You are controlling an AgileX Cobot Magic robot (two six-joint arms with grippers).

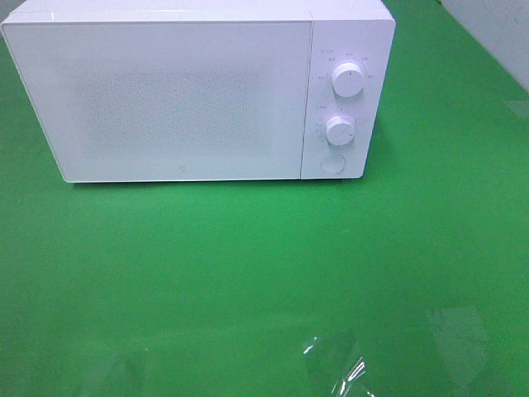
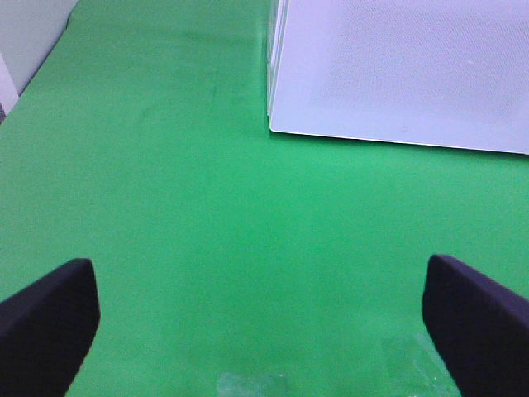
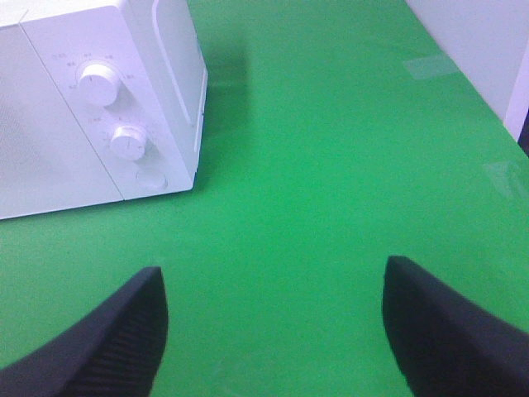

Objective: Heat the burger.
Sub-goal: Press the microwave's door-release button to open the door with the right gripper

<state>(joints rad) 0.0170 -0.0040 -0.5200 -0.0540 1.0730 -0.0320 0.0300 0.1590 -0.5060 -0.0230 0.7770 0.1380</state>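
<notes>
Both the left gripper [image 2: 256,281] and the right gripper [image 3: 273,277] hang released, holding nothing. We see no burger; whether it sits inside the shut microwave [image 1: 198,95] we cannot tell. If it does, we judge the right gripper should close squarely around the lower knob [image 1: 340,130], then twist gently.

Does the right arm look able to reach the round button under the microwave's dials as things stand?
Probably yes: the right gripper is open and empty, and only bare green cloth lies between it and the round button on the microwave.
</notes>
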